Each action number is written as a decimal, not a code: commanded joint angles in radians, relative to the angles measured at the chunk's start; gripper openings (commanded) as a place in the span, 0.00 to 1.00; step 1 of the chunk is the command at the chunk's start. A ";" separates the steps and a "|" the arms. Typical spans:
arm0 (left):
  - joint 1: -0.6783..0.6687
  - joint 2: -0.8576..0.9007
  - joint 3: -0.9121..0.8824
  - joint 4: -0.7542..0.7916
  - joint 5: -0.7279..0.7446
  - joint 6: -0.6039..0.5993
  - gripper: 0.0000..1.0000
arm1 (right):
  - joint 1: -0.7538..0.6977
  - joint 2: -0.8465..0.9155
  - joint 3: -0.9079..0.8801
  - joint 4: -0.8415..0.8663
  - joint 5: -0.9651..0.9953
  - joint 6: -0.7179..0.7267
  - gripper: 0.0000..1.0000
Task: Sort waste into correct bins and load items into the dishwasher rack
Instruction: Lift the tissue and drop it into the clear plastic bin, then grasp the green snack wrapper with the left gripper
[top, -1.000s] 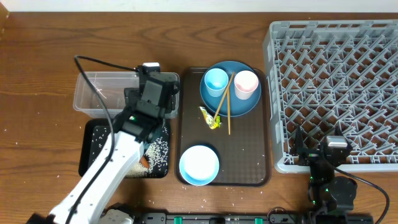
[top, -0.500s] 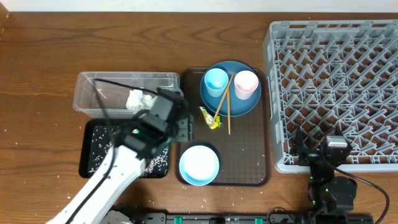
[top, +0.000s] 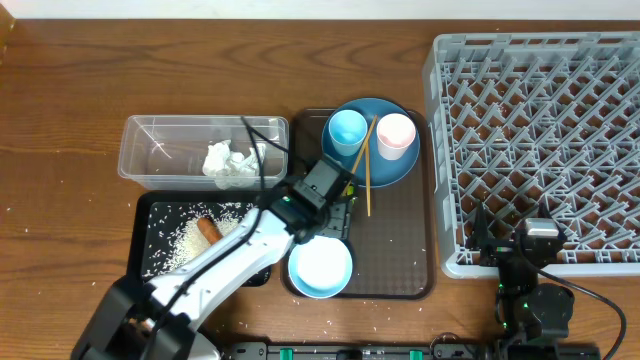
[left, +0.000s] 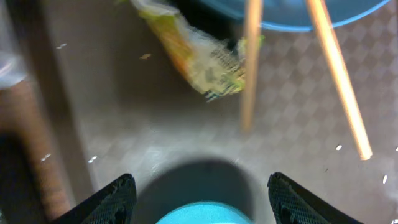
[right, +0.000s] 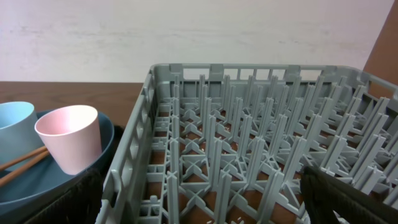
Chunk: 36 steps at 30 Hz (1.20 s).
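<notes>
My left gripper is open and empty, low over the brown tray between the white-blue bowl and the green-yellow printed wrapper. Two chopsticks lean off the blue plate, which holds the light blue cup and the pink cup. A carrot lies among rice in the black tray. The clear tub holds crumpled white paper. My right gripper is open at the grey rack's near edge.
The dark brown serving tray carries the plate, bowl and wrapper. A few rice grains lie on it and on the wooden table. The rack fills the right side.
My left arm has swung right from over the clear tub and black tray to above the brown tray, uncovering the white paper in the tub and the carrot. The right arm is still.
</notes>
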 joint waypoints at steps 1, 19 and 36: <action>-0.004 0.031 -0.006 0.041 0.005 -0.010 0.71 | 0.014 -0.001 -0.002 -0.004 0.003 -0.003 0.99; -0.001 -0.020 0.003 -0.088 -0.212 0.048 0.70 | 0.014 -0.001 -0.002 -0.003 0.003 -0.003 0.99; -0.001 0.082 -0.004 0.098 -0.285 0.024 0.71 | 0.014 -0.001 -0.002 -0.003 0.003 -0.003 0.99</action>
